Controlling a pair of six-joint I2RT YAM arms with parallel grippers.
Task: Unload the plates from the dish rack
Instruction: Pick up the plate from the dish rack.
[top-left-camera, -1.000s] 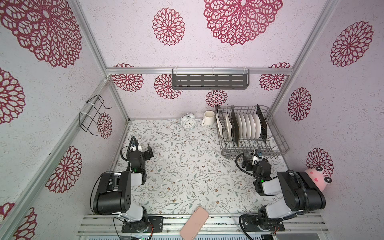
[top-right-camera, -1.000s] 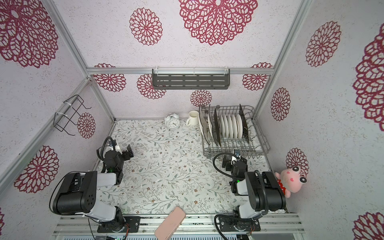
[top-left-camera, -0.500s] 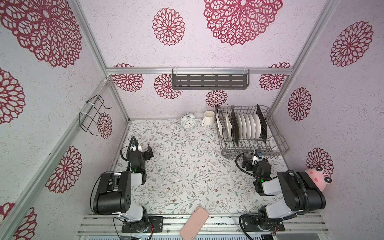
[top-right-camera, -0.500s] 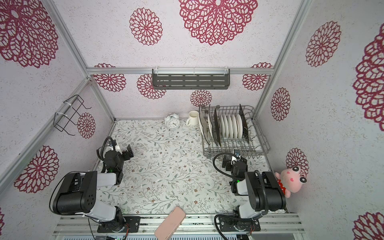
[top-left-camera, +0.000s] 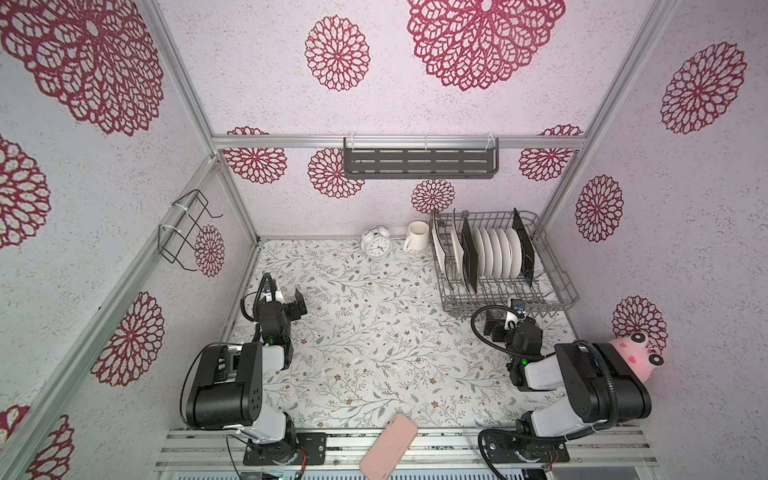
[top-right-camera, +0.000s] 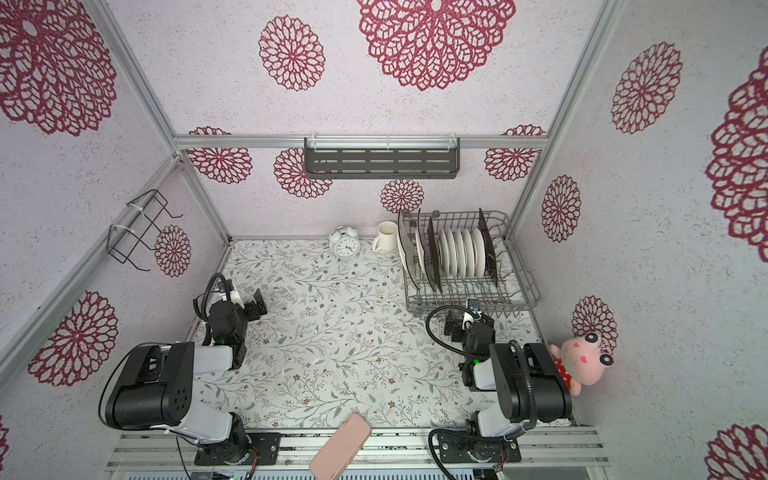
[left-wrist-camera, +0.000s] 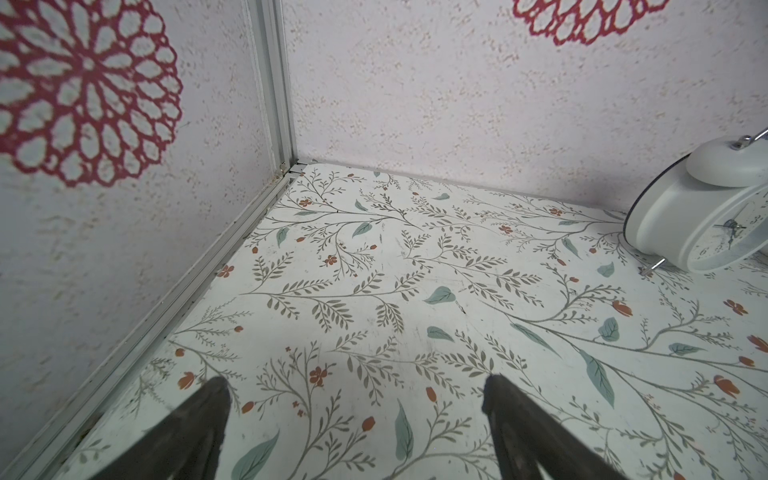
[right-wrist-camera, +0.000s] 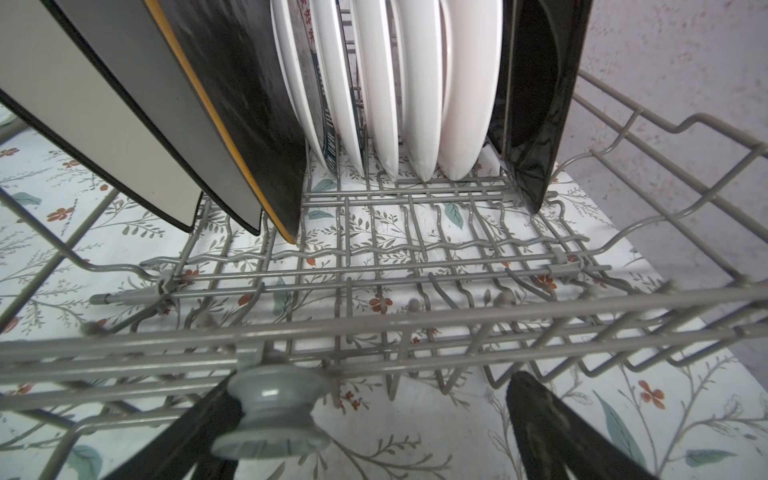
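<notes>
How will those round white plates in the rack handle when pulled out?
The round white plates look glossy, so probably slippery in a pinch. They seem rigid ceramic, likely breakable if dropped. Standing on edge, packed close in the rack, one may knock its neighbour.

Walls (top-left-camera: 415, 108): pale textured panels printed with crimson floral medallions, joined by aluminium frame profiles (top-left-camera: 291, 141). Work surface (top-left-camera: 365, 332): leaf-and-flower print. Rear wall carries a dark grey slotted shelf (top-left-camera: 419, 161); left wall, a black wire holder (top-left-camera: 185, 230).
</notes>
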